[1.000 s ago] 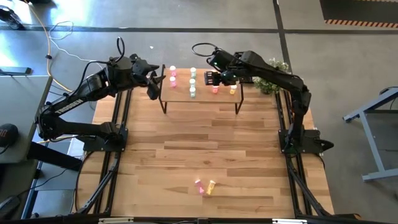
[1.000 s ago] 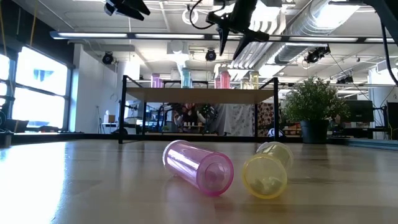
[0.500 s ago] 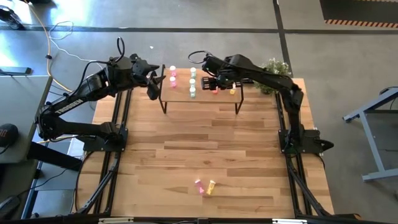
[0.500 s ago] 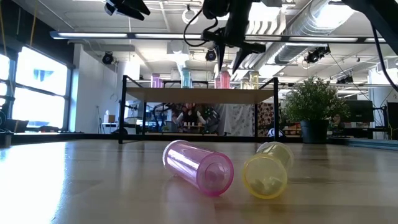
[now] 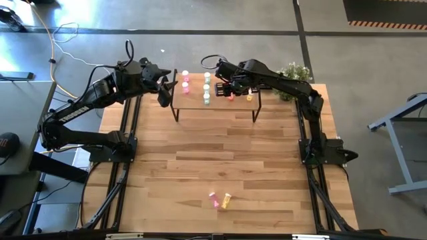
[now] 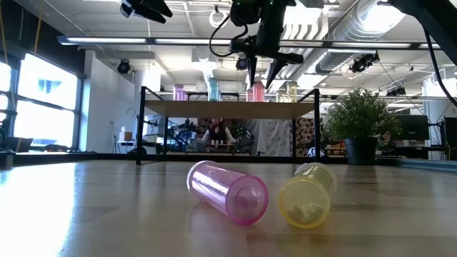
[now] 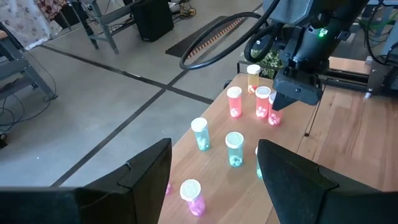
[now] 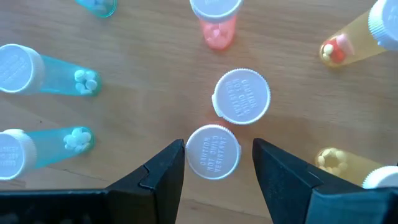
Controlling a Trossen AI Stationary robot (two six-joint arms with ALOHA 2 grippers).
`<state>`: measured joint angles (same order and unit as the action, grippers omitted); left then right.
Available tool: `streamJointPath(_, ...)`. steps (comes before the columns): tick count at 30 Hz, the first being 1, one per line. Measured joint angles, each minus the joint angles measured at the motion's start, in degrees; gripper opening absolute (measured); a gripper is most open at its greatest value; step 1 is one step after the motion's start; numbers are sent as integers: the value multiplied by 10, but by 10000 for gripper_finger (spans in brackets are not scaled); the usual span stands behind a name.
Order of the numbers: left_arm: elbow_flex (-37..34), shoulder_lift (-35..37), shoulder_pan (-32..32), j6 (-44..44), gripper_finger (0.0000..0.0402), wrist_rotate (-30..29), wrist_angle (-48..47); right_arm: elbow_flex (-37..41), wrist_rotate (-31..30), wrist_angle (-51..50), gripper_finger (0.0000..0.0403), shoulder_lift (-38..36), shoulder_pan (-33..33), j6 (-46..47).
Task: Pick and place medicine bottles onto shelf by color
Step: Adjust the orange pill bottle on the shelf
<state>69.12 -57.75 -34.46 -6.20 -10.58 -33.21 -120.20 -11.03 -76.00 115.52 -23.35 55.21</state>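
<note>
**Right arm has lowered over the red bottles on the shelf**

At the left end of the shelf (image 5: 213, 100) the left gripper (image 5: 165, 93) hovers just beside the board's edge, its fingers spread with nothing between them; it has not shifted over the last second and looks to be waiting. Nearest it on the board stand the pink bottles (image 5: 185, 81), then the green bottles (image 5: 207, 89) in their own line.

Further right, the right gripper (image 5: 229, 88) has moved: a second ago it sat out over the red and yellow group, and it has since lowered almost straight down above the red bottles (image 7: 263, 101). Its wrist view looks straight down on two white caps, one red bottle cap (image 8: 213, 151) sitting between the parted fingers but not gripped. The jaws are apart and empty. The yellow bottles (image 5: 249, 97) stand at the right end.

This reads as either a release just made among the reds or a straightening of that row; I cannot tell which.

On the near tabletop, a pink bottle (image 6: 227, 191) and a yellow bottle (image 6: 307, 194) lie on their sides, touching or nearly so, not yet collected. These two remain to be shelved.
</note>
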Motion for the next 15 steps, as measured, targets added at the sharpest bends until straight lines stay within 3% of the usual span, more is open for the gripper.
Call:
streamJointPath(8,0,0,0,0,227,0,0,0,-8,7,176,0,0,-1)
streamJointPath(15,0,0,0,0,227,-1,0,0,-8,7,143,0,0,-2)
